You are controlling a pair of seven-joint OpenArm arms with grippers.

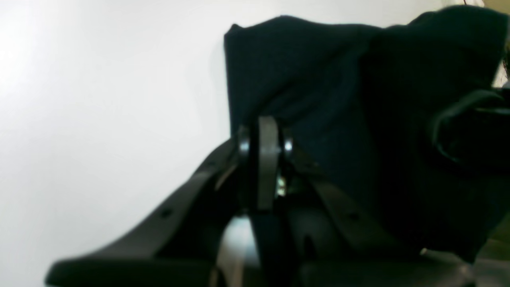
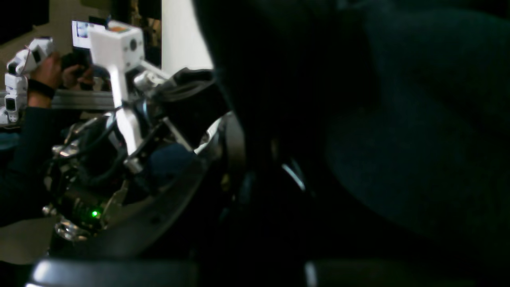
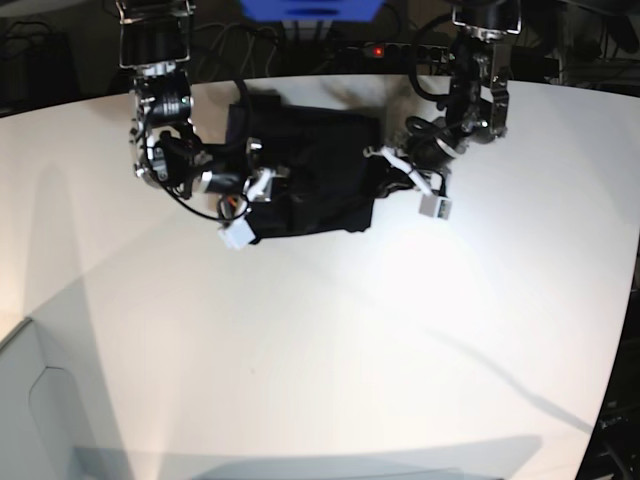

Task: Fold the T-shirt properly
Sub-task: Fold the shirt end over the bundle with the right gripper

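The black T-shirt (image 3: pixel 315 165) lies bunched at the back middle of the white table (image 3: pixel 330 340), between both arms. My left gripper (image 3: pixel 380 168) is at the shirt's right edge. In the left wrist view its fingers (image 1: pixel 266 135) are pressed together on the dark cloth (image 1: pixel 318 79), which rises in front of them. My right gripper (image 3: pixel 266 190) is over the middle of the shirt. In the right wrist view the T-shirt (image 2: pixel 398 119) drapes over the fingers and hides the tips. No collar or print shows.
Cables and a power strip with a red light (image 3: pixel 375 49) run along the table's far edge, beside a blue object (image 3: pixel 310 8). The table's front left edge drops to a pale panel (image 3: pixel 35 400). A person's hand (image 2: pixel 44 71) shows beyond the other arm.
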